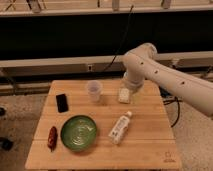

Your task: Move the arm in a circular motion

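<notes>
Camera view: the arm (165, 75), stiff and heavy, nothing to grasp, reaches from 3 o'clock over the table (145, 150); its gripper (124, 95) hangs at 1 o'clock beside the cup (93, 91), finger opening indiscernible.

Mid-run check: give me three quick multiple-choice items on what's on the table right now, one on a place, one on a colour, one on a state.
1. Where is the gripper?
A. over the table's far edge, right of the clear cup
B. above the bowl
C. off the table's left side

2. What colour is the bowl?
A. red
B. green
C. white

3. How is the plastic bottle resting?
A. upright
B. inside the bowl
C. lying on its side

Answers: 1 A, the arm bends down there beside the cup. 2 B, its inside is plainly green. 3 C, it lies flat on the wood, right of the bowl.
</notes>
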Controlling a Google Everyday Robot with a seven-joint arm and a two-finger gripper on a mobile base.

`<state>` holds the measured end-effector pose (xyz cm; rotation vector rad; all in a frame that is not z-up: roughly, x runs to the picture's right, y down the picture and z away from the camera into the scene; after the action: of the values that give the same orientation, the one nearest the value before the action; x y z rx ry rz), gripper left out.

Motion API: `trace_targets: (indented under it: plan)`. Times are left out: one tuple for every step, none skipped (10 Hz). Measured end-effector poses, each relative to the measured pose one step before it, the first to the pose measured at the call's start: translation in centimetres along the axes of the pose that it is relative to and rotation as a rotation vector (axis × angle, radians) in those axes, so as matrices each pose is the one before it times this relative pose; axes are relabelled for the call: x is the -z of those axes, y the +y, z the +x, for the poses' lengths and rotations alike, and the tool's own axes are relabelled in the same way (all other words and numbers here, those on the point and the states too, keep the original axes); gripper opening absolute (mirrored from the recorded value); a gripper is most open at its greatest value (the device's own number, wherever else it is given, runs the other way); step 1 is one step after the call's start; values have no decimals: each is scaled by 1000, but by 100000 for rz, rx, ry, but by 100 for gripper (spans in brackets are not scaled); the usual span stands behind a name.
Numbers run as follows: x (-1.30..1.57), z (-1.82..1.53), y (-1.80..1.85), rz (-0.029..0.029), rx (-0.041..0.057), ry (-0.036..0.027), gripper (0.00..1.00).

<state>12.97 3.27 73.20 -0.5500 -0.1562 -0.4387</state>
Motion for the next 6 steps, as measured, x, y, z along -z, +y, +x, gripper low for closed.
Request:
trace_targets:
  plan:
    - [32,-49,-78,89,173,-201,80]
    - [50,285,109,74,374,39,80]
    - [-56,268,282,-375,-125,423,80]
    - [-51,-368,-71,-74,230,-223,80]
    - [-12,-291,-57,18,33,-216,80]
    - [26,-28,-27,135,45,34,80]
